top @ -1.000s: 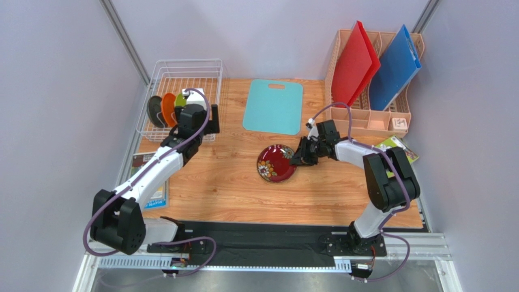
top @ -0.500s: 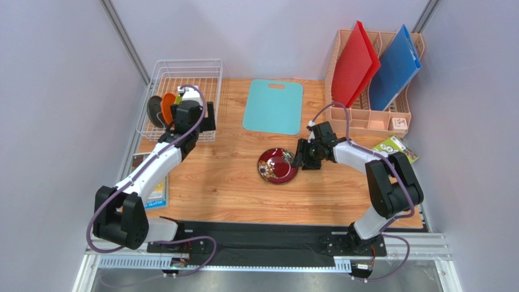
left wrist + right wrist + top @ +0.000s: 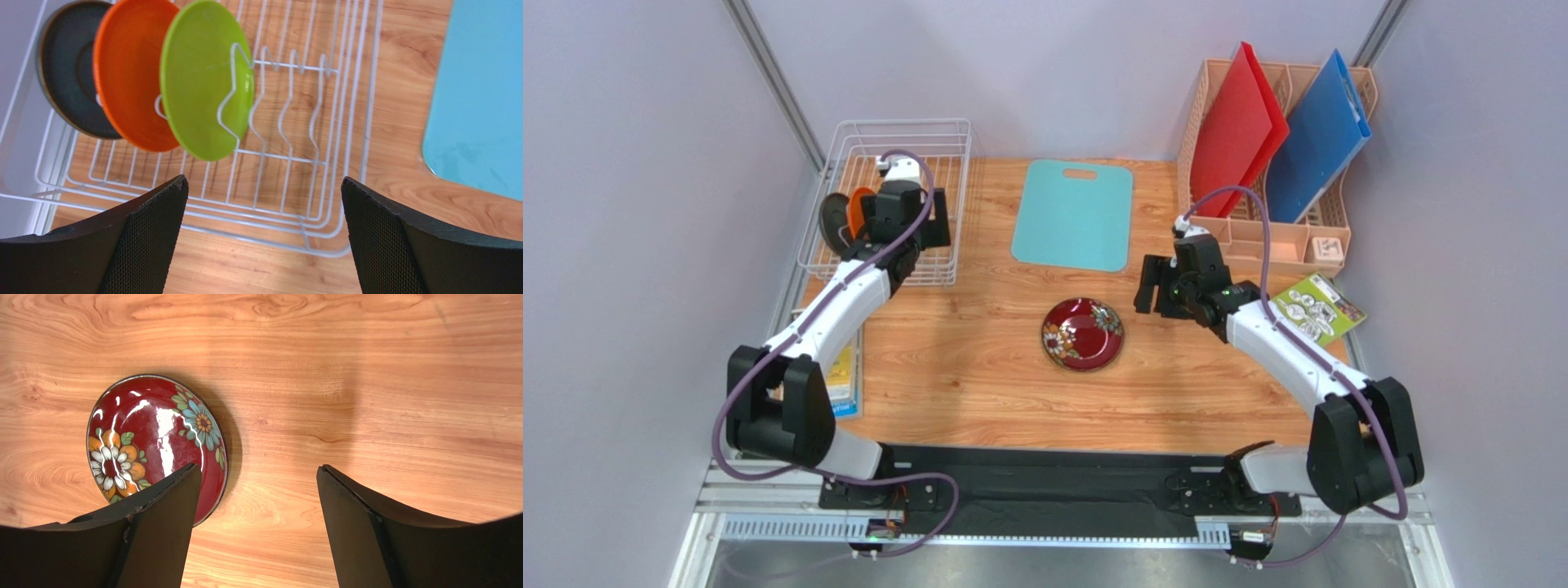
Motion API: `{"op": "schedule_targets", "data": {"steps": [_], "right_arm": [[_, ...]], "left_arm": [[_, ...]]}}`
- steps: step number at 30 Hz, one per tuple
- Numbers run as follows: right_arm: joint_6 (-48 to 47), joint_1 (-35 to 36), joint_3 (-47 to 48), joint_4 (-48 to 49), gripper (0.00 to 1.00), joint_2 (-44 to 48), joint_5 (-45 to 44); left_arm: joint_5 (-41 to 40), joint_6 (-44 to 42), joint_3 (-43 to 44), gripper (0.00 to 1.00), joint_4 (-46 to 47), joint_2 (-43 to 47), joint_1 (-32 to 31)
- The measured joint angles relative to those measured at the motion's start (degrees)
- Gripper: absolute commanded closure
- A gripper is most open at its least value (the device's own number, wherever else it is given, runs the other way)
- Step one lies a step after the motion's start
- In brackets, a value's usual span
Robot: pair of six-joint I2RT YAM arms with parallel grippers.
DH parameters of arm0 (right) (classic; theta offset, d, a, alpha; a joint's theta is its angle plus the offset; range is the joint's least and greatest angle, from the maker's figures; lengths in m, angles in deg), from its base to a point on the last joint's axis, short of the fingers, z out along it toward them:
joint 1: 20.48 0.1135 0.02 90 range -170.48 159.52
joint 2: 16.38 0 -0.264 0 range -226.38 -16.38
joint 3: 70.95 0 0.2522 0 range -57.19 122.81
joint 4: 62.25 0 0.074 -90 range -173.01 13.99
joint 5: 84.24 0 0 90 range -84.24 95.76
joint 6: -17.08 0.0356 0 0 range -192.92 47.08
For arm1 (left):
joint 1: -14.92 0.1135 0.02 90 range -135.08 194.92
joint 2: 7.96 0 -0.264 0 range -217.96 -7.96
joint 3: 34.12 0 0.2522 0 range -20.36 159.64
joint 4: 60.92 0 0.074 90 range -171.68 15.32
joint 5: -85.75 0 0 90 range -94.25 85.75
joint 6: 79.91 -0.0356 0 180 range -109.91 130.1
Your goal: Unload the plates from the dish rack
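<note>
Left gripper [image 3: 264, 202] is spread wide and empty over the white wire dish rack [image 3: 903, 121] at the table's 10 o'clock. It looks lined up for the lime green round plate [image 3: 205, 76], which stands on edge in the slots. The orange plate [image 3: 129, 73] and dark teal-grey plate [image 3: 67, 67] stand beyond it. Right gripper [image 3: 258, 478] has jaws apart, holding nothing, at 2 o'clock of the dark red floral plate [image 3: 1082, 332]. That plate lies flat mid-table, so probably one is unloaded. Wood-grain tabletop [image 3: 977, 368], plain pale walls.

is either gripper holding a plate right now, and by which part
Nothing is held. Both are open: the right gripper apart from the dark red plate, the left gripper over the dish rack.
</note>
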Motion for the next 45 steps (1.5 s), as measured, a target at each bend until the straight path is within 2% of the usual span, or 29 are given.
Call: {"op": "schedule_targets", "data": {"steps": [8,13,19,22,23,24,25,28,37,45], "right_arm": [[-1.5,0.0,0.0,0.0,0.24,2.3,-1.8],[-2.1,0.0,0.0,0.0,0.25,2.2,-2.2],[-2.3,0.0,0.0,0.1,0.25,0.4,-2.1],[-2.3,0.0,0.1,0.2,0.26,-1.3,-2.1],[-2.3,0.0,0.2,0.2,0.26,-2.0,-2.1],[-2.3,0.0,0.2,0.2,0.26,-2.6,-2.1],[-2.3,0.0,0.3,0.2,0.27,-3.2,-2.1],[-2.3,0.0,0.4,0.4,0.27,-4.0,-2.1],[-2.3,0.0,1.0,0.9,0.27,-4.8,-2.1],[-2.3,0.0,1.0,0.8,0.27,-4.8,-2.0]], "left_arm": [[-0.3,0.1,4.9,0.03,-0.1,-7.1,7.5],[1.4,0.2,8.0,0.07,0.0,-12.2,10.0],[3.8,0.5,12.7,0.23,0.6,-18.8,11.5],[4.8,0.6,13.4,0.43,1.3,-20.8,12.3],[4.9,0.6,13.6,0.57,1.4,-21.4,12.5],[5.0,0.7,13.9,0.66,1.4,-21.9,12.7],[4.7,0.6,14.2,0.84,1.5,-22.3,12.8],[4.2,0.0,14.6,0.99,1.7,-22.8,13.0],[4.1,-0.9,13.2,1.00,3.1,-21.7,13.2],[-0.3,-2.8,9.0,1.00,3.4,-12.3,12.7]]}}
